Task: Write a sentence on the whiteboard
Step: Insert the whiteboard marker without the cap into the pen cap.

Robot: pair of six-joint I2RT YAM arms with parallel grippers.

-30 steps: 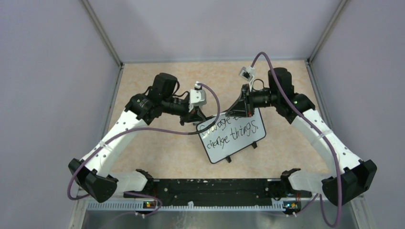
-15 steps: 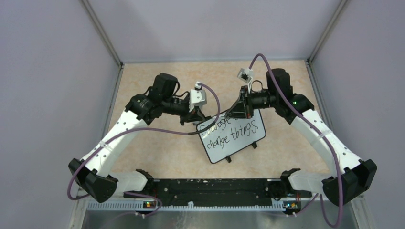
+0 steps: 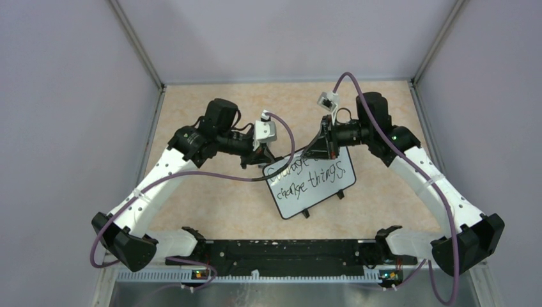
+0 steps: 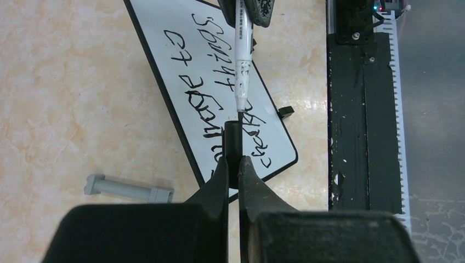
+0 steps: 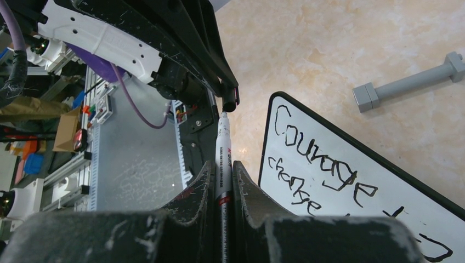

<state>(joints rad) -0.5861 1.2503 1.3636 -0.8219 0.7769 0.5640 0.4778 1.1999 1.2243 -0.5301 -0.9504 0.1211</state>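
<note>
The whiteboard (image 3: 319, 195) lies tilted on the table between my arms, with the sentence (image 3: 311, 174) in black marker on it, "Courage to change things" in two lines. My right gripper (image 3: 309, 151) hovers over the board's far edge, shut on a white marker (image 5: 223, 159). My left gripper (image 3: 271, 155) faces it, shut on the marker's black cap (image 4: 232, 145). The marker (image 4: 242, 71) points at the cap, its tip right at the cap's mouth. The left wrist view shows the whiteboard (image 4: 181, 49) below both; the right wrist view shows the whiteboard (image 5: 351, 230) and the cap (image 5: 230, 99).
A grey bar with blocky ends (image 4: 129, 189) lies on the table beside the board's far-left corner; in the right wrist view the grey bar (image 5: 408, 82) is at the upper right. A black rail (image 3: 281, 249) runs along the near edge. Walls enclose three sides.
The right wrist has shifted very slightly over the board. Both grips are unchanged and the left arm has held still.
</note>
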